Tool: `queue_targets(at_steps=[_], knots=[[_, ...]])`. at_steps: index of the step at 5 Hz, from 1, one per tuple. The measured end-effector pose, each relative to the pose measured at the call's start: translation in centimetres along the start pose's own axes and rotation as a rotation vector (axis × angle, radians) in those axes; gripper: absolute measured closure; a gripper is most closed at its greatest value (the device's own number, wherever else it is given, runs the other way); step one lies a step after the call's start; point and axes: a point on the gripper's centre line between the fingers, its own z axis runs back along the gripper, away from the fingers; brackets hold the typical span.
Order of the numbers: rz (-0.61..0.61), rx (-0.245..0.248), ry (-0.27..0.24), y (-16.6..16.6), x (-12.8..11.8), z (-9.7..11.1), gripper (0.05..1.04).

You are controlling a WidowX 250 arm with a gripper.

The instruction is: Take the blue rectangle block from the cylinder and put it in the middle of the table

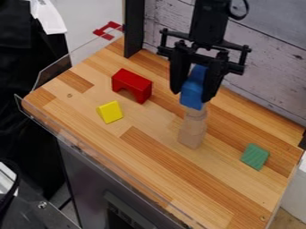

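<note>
I judge that I am at the grasp, with the lift off the cylinder [192, 129] next. The blue block [192, 91] is at the cylinder's upper end, pinched between my fingers [179, 76], one on each side of it. Whether its underside touches the wood or has just come free, I cannot tell.

The next move calls for a straight, gentle rise until the block clears the cylinder, then a short shift to the middle of the table [140, 147] and a slow lowering. (A sideways tug too soon could topple the cylinder, and I would rather not.) I should set it down apart from the cylinder and the yellow block [110, 112].

As for my pose, my arm [209, 22] comes in from the top edge, right of centre. My gripper [191, 95] hangs from it over the far half of the table, pointing down, its fingertips above the lower end of the block.
</note>
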Motion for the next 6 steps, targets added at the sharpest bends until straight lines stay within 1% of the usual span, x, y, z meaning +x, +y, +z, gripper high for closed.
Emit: queue_targets(at_steps=[2,3,4,5,6], knots=[[0.006,-0.004,-0.009,0.3,0.1,1.1,0.552],[0.052,0.001,-0.029,2.3,0.4,1.9,0.552],[0.081,-0.023,-0.052,5.2,1.1,1.9,0.552],[0.079,-0.042,-0.051,7.9,1.6,1.1,0.552],[0.075,-0.055,-0.029,9.1,2.0,-0.1,0.552]])
